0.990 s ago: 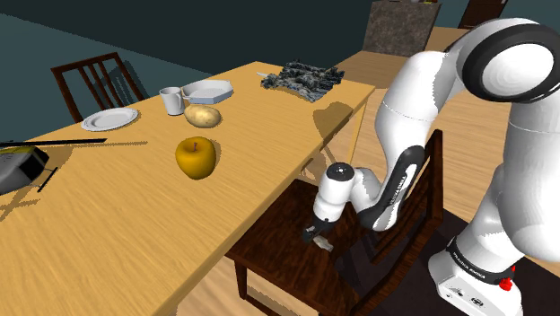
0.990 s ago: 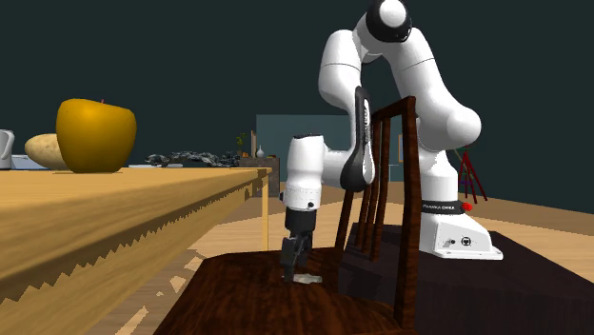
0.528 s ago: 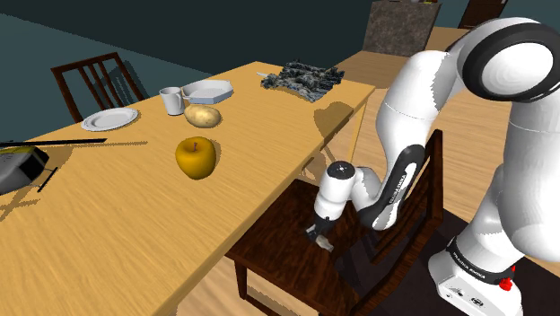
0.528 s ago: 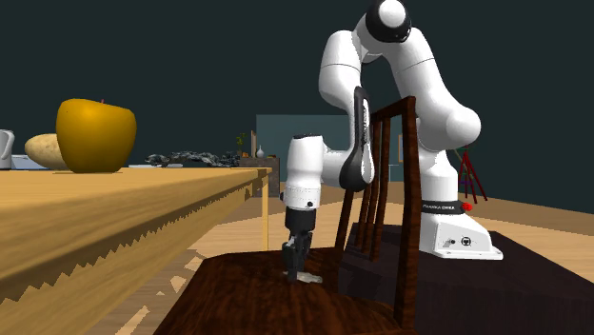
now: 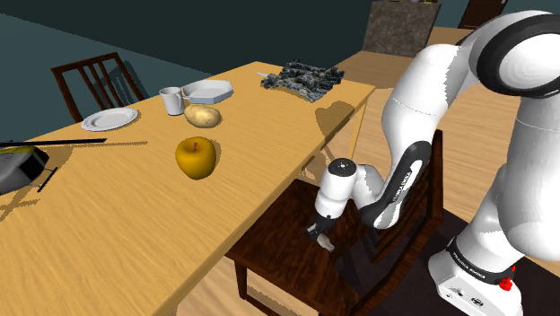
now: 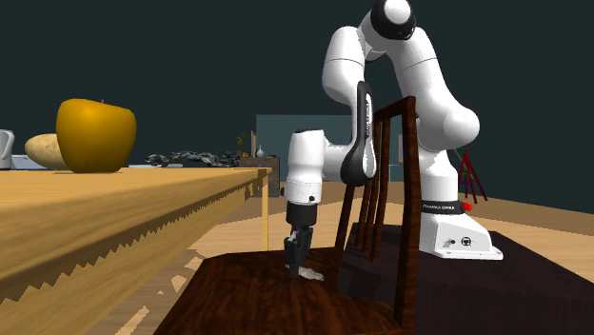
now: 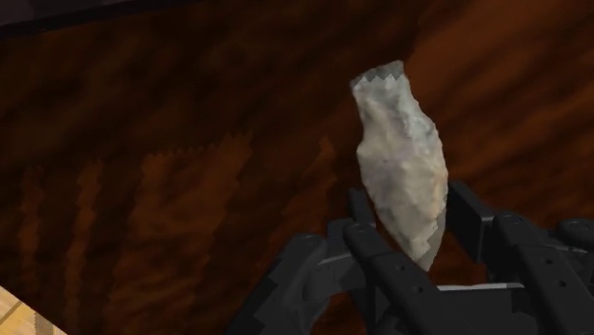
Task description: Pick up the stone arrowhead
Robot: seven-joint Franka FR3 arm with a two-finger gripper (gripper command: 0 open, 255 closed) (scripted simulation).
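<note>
A pale grey, jagged-edged stone arrowhead (image 7: 403,171) is clasped at its lower end between my two black fingers (image 7: 381,262), its blunt stem pointing away from the hand. In the second exterior view the arrowhead (image 6: 308,274) hangs tilted just above the dark wooden chair seat (image 6: 257,300), with my gripper (image 6: 297,259) shut on it. In the shoulder view the gripper (image 5: 318,235) and the arrowhead (image 5: 325,243) are low over the chair seat (image 5: 278,242), beside the long table.
A long wooden table (image 5: 108,224) lies at the shoulder view's left, bearing a yellow apple (image 5: 196,157), a potato (image 5: 203,115), a mug (image 5: 170,100), plates and a dark rocky heap (image 5: 301,78). The chair back (image 6: 386,200) rises close behind the arm.
The fingers have closed on the arrowhead. It has tilted up off the seat, and the hand has risen slightly with it.
</note>
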